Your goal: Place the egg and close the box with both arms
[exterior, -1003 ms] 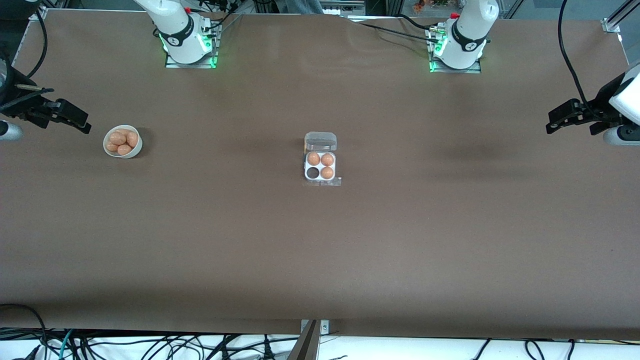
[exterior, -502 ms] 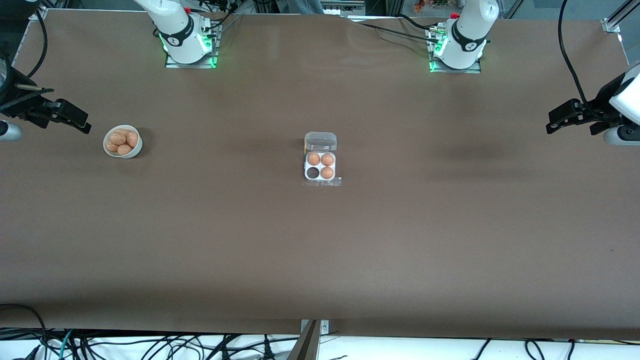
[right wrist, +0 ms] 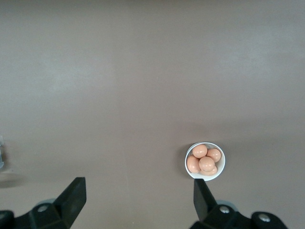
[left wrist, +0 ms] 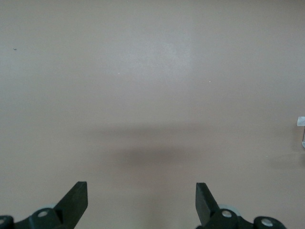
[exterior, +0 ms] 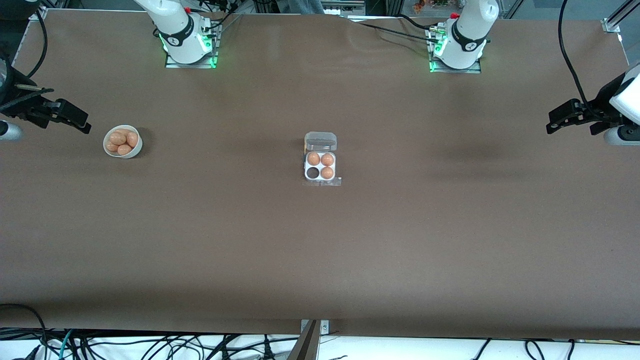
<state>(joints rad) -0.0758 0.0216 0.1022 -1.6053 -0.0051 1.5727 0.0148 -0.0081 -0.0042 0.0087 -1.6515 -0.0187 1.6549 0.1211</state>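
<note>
Item: small square four-cell egg carton, white tray with hinged clear plastic lid, at mid-table. The lid lies thrown back toward the robots' bases; three cells are filled and one, toward the right arm's end and nearer the front camera, is dark and vacant (evidently reserved for the incoming egg).

Item: round white bowl, well apart from the carton toward the right arm's end, holding several small smooth orange-brown eggs as stock.

Item: right gripper, black, fingers spread and empty, aloft just beside the bowl, likeliest to make the pick.

Item: left gripper, black, fingers likewise spread and empty, waiting over bare brown table well apart from the carton.

Room: the carton stands alone, open surface on all sides.
</note>
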